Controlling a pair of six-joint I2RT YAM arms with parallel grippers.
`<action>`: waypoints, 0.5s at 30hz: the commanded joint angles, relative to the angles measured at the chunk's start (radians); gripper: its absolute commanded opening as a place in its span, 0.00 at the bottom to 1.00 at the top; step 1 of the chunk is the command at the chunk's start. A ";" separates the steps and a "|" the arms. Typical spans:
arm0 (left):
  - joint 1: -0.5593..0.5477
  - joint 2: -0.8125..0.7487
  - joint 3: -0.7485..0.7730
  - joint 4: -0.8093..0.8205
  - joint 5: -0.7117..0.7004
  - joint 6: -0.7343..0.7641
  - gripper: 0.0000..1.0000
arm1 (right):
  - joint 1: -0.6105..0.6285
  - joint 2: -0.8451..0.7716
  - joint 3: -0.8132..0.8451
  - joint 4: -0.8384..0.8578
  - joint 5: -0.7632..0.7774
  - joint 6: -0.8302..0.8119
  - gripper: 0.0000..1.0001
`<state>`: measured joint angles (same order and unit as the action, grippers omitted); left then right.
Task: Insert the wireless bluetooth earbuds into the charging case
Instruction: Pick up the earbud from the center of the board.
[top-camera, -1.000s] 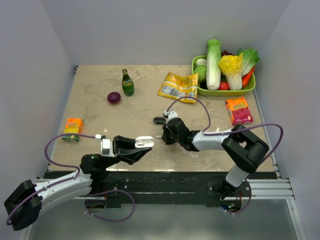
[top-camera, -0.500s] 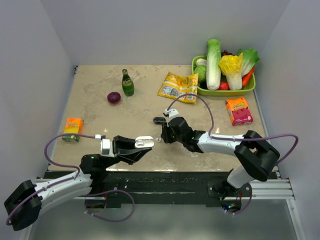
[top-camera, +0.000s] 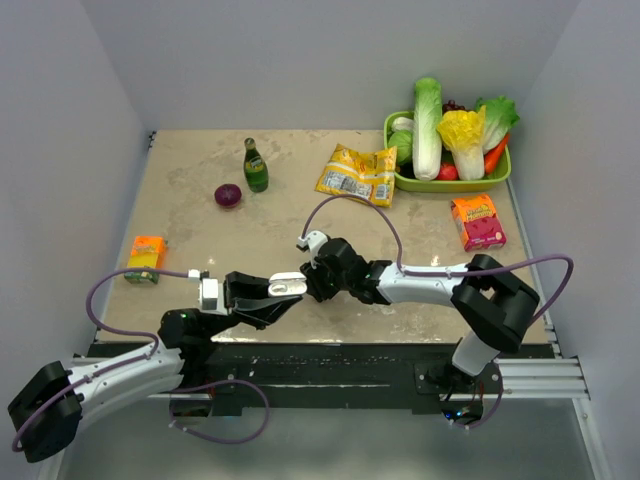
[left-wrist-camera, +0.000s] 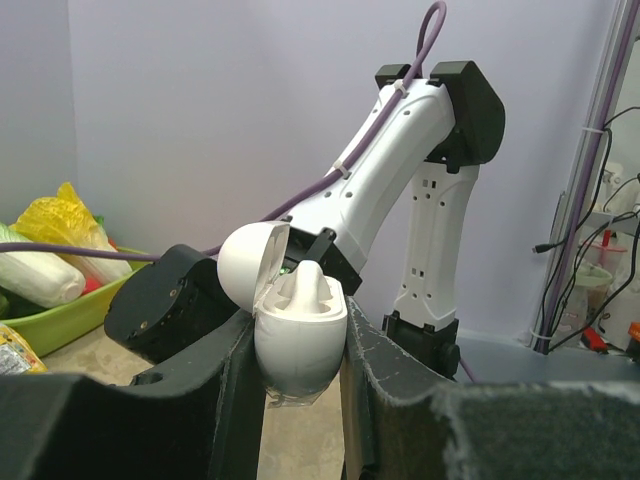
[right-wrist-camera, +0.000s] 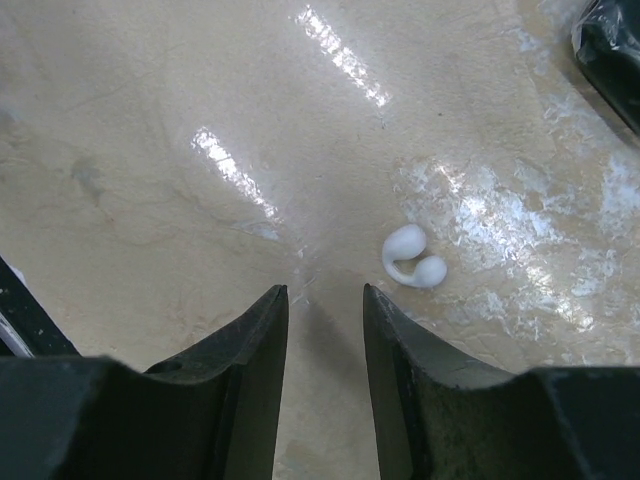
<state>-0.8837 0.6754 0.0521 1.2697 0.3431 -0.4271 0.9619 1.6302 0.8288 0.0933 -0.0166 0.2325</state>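
The charging case (top-camera: 288, 285) is white, with its lid open, and my left gripper (top-camera: 291, 289) is shut on it above the table's front edge. In the left wrist view the case (left-wrist-camera: 300, 340) sits between the fingers (left-wrist-camera: 232, 385) and its lid (left-wrist-camera: 250, 262) is tipped back to the left. I cannot tell whether an earbud lies inside. My right gripper (top-camera: 314, 287) is well below the case, low over the table. In the right wrist view it (right-wrist-camera: 325, 292) is open and empty. A white earbud (right-wrist-camera: 413, 257) lies on the table just beyond the right fingertip. No second earbud shows.
A green tray (top-camera: 450, 183) of vegetables stands at the back right. A yellow snack bag (top-camera: 356, 172), a green bottle (top-camera: 255, 166) and a red onion (top-camera: 228, 195) are at the back. A red box (top-camera: 477, 221) lies right and an orange box (top-camera: 146, 256) left.
My right gripper has moved left and towards the front, well below the held case. The left gripper and the case have stayed where they were.
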 joint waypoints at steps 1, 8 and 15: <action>0.006 -0.016 -0.205 0.054 -0.012 0.005 0.00 | -0.003 0.017 0.047 -0.006 0.010 -0.035 0.40; 0.006 -0.019 -0.210 0.054 -0.013 0.005 0.00 | -0.002 0.046 0.062 -0.006 0.036 -0.038 0.40; 0.006 -0.025 -0.213 0.054 -0.013 0.005 0.00 | -0.003 0.056 0.064 0.017 0.098 -0.033 0.41</action>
<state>-0.8837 0.6605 0.0521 1.2690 0.3431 -0.4271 0.9611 1.6840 0.8547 0.0753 0.0280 0.2119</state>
